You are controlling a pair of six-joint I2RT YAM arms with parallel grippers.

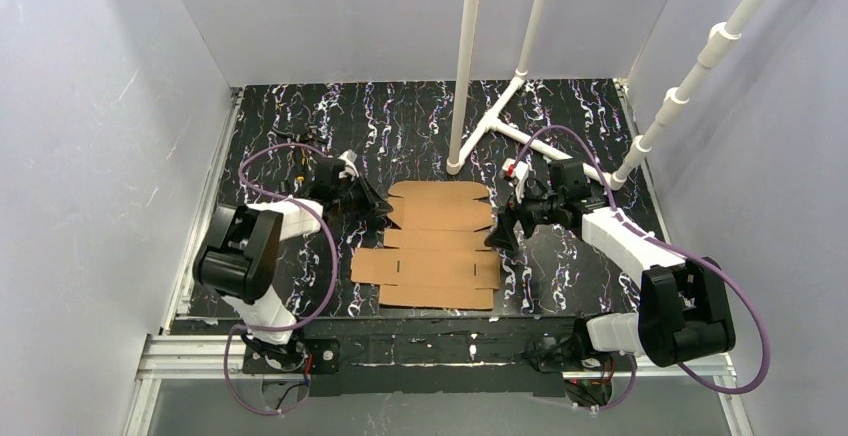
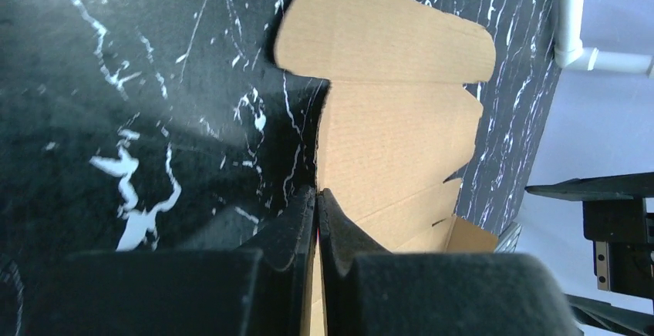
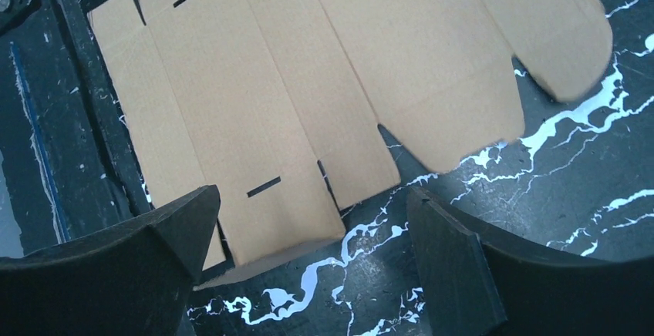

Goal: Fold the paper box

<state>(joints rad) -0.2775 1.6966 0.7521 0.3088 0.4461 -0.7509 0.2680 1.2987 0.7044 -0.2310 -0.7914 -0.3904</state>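
The black, white-veined table (image 1: 300, 116) carries the paper box (image 1: 440, 246), a flat die-cut sheet of plain brown cardboard that lies unfolded at the middle, between the two arms. Its rounded flaps point to the far side and its slotted panels lie toward the arm bases. A white pipe frame (image 1: 465, 56) stands on the table beyond the sheet.

The right fingers (image 1: 500, 231) are spread wide and grip nothing. They are over the sheet's right edge. In the right wrist view the paper box (image 3: 308, 82) fills the upper half, and one side flap, with a short slit in it, reaches down into the gap between the two black fingers (image 3: 177, 236). Whether either finger touches the cardboard cannot be told.

The left fingers (image 1: 372, 204) are at the sheet's far left edge, beside the upper flaps. In the left wrist view they (image 2: 316, 205) are pressed together, with a thin sliver of brown cardboard showing between them, so they pinch the edge of the paper box (image 2: 393, 120). From that pinch the sheet runs away across the table (image 2: 116, 82) toward its rounded end flap.
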